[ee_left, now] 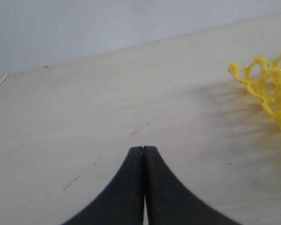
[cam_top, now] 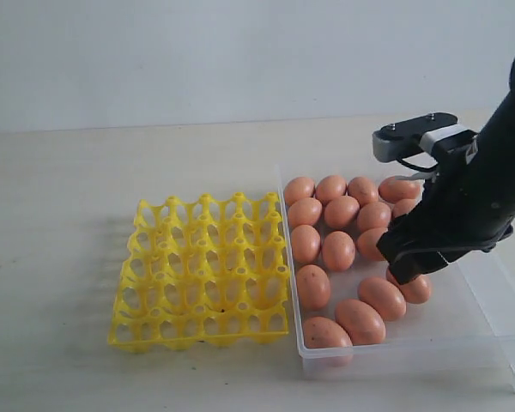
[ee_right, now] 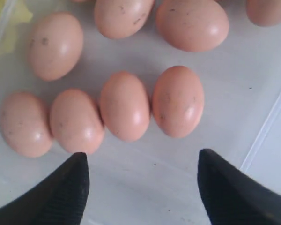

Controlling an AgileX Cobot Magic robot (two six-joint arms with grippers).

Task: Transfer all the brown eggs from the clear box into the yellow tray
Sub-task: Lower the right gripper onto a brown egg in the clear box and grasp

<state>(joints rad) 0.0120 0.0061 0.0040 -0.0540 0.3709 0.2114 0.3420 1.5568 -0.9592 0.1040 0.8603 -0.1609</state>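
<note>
A pale surface [cam_top: 69, 257] meets a plain white wall [cam_top: 240, 51]. The brown eggs [cam_top: 339, 251] lie in the clear box [cam_top: 489, 292] toward its left edge, touching the yellow tray [cam_top: 202, 270]. The right pincer [ee_right: 143, 157] hangs partly open and empty, seemingly just over them; the left pincer [ee_left: 143, 149] is closed.

Soft, even, bright light fills all three views, with no harsh glare. In the exterior view the yellow tray [cam_top: 202, 270] throws only a faint shadow leftward onto the pale surface [cam_top: 60, 215], the brown eggs [cam_top: 337, 250] carry small dull highlights, and the right arm [cam_top: 489, 189] reads as near-featureless black. The left wrist view shows a diffuse, smeared tray shadow. The right wrist view is slightly soft; the right gripper [ee_right: 143, 156] has dark jaws, blurred at the frame edge.
</note>
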